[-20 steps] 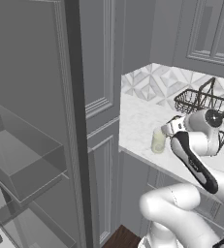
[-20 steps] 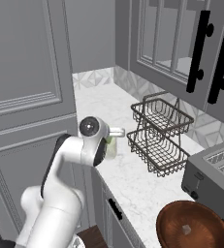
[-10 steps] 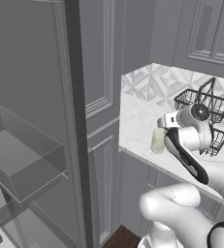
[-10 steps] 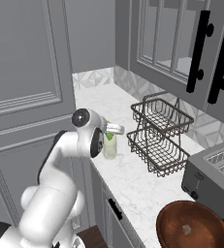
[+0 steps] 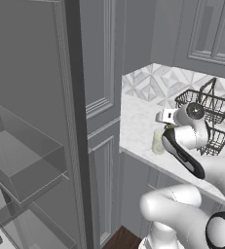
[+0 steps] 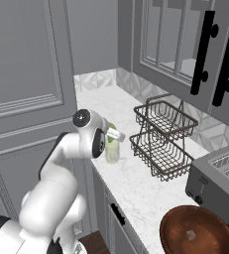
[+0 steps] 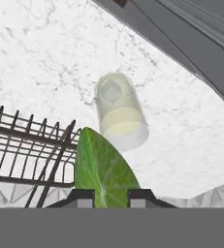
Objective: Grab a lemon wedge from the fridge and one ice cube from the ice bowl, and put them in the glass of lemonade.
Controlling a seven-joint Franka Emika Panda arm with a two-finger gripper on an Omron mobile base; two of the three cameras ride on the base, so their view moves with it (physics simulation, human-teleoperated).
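Lemon wedge (image 7: 104,172): smooth green sliver, gripped.

- The lemon wedge (image 7: 103,169) — leaf green with paler veins.
- The glass of lemonade (image 7: 120,112) — clear, with pale yellow liquid in the lower part.
- The counter (image 6: 136,183) — white marble with faint grey veining.
- The wire basket rack (image 6: 163,134) — black.
- The ice bowl (image 6: 198,233) — glossy reddish-brown.
- The toaster (image 6: 217,176) — dark grey.
- The backsplash (image 5: 155,82) — pale grey and white geometric tiles.
- The fridge (image 5: 31,97) — dark grey outside.
- The cupboards (image 6: 160,34) — grey, black handles.
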